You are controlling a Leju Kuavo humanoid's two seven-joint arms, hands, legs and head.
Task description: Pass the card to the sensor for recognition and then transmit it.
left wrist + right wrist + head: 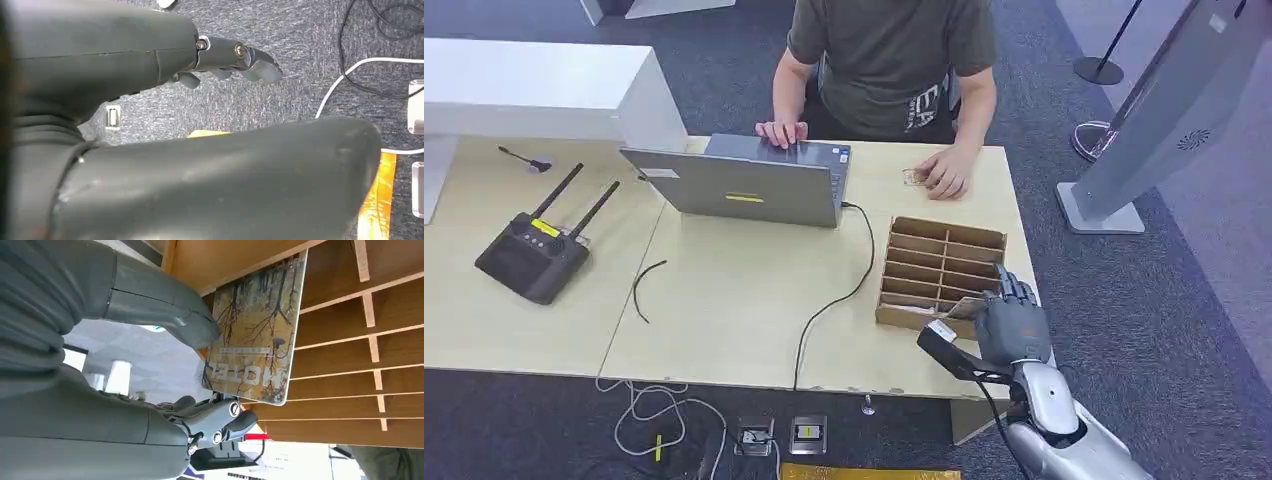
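Note:
At the table's front right corner my right hand [1012, 325] reaches over the near edge of a wooden slotted box [944, 262]. It pinches a card [965, 308] at the box's nearest slot. In the right wrist view the card [255, 335] carries a forest print and lettering. The thumb [170, 310] presses one face and the darker fingers [220, 420] curl under its edge, with the box's dividers [350, 340] behind. My left hand [200, 165] hangs over grey carpet, fingers [250, 62] apart and holding nothing.
A person [889, 60] sits across the table, one hand on a grey laptop [744, 185], the other beside a small brown item [914, 177]. A black cable [844, 290] runs to the front edge. A black router [532, 258] lies far left. A white kiosk [1164, 110] stands right.

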